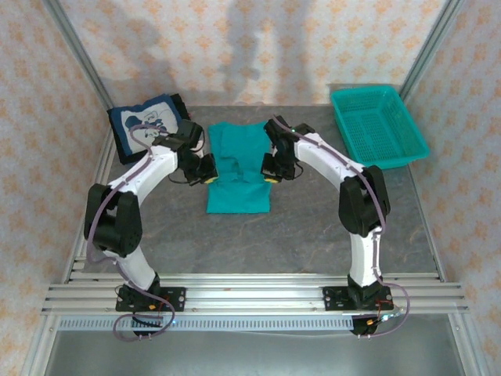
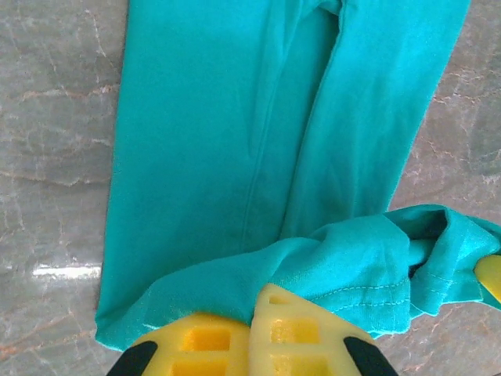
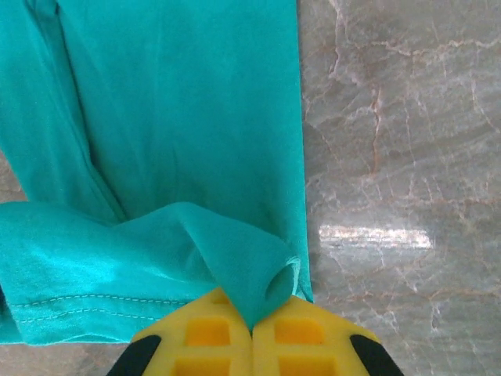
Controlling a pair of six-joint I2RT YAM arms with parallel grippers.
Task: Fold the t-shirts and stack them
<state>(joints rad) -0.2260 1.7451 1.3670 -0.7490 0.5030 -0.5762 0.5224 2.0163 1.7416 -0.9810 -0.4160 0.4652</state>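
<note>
**Both pincers clenched on the teal shirt, mid-counter**

My left pincer (image 2: 256,307) is clamped on a bunched fold of the teal t-shirt (image 2: 227,141). A stitched edge runs across that fold just ahead of my pads. My right pincer (image 3: 252,315) is clenched on the same shirt's other side, with a small roll of cloth pinched between its pads. The rest of the shirt lies flat on the grey counter (image 1: 313,227), pressed into a long narrow panel with lengthwise creases.

I judge this cloth to be light, limp and a little slick. It will not keep a shape by itself, and it sags and drags wherever I am not holding it. A grip at the two sides of one edge, level with each other, seems the right hold to me. Carried unevenly, the fold would probably land crooked, and a thin pinch could slip free.

Farther back on the left, the navy t-shirt (image 1: 149,121) with the white print lies folded, well apart from the teal one. Something dark shows at its far edge, but I cannot tell what it is.

At the far right stands the teal mesh basket (image 1: 368,91), and I see nothing lying in it.
</note>
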